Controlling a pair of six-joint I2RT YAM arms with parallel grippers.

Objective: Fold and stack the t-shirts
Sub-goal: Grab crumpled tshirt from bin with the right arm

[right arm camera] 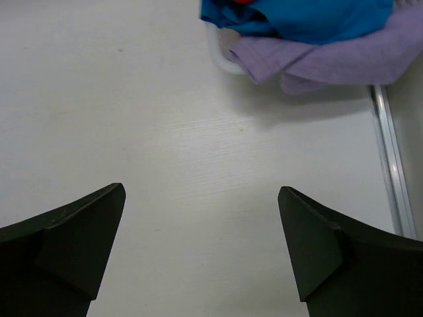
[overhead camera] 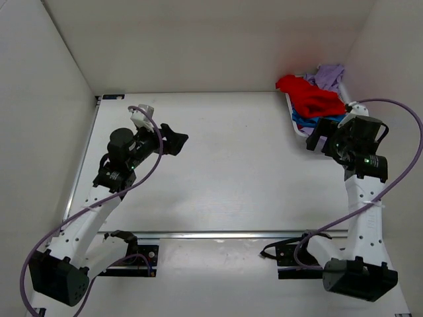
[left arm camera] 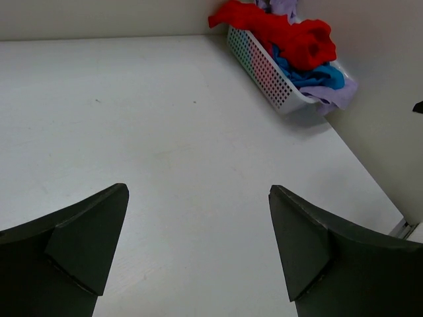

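A bright red t-shirt [overhead camera: 307,94] lies crumpled on top of a white slatted basket [overhead camera: 291,111] at the far right of the table; it also shows in the left wrist view [left arm camera: 284,30]. A blue t-shirt [overhead camera: 316,122] and a lavender t-shirt [overhead camera: 329,74] lie under and behind it. In the right wrist view the blue shirt [right arm camera: 310,16] and the lavender shirt [right arm camera: 317,59] hang over the basket's edge. My right gripper [overhead camera: 318,140] is open and empty just in front of the basket. My left gripper [overhead camera: 177,140] is open and empty over the left half of the table.
White walls stand close on the left, back and right of the white table [overhead camera: 225,165]. A metal rail [overhead camera: 231,233] runs along the near edge and another [right arm camera: 390,158] along the right edge. Purple cables loop from both arms.
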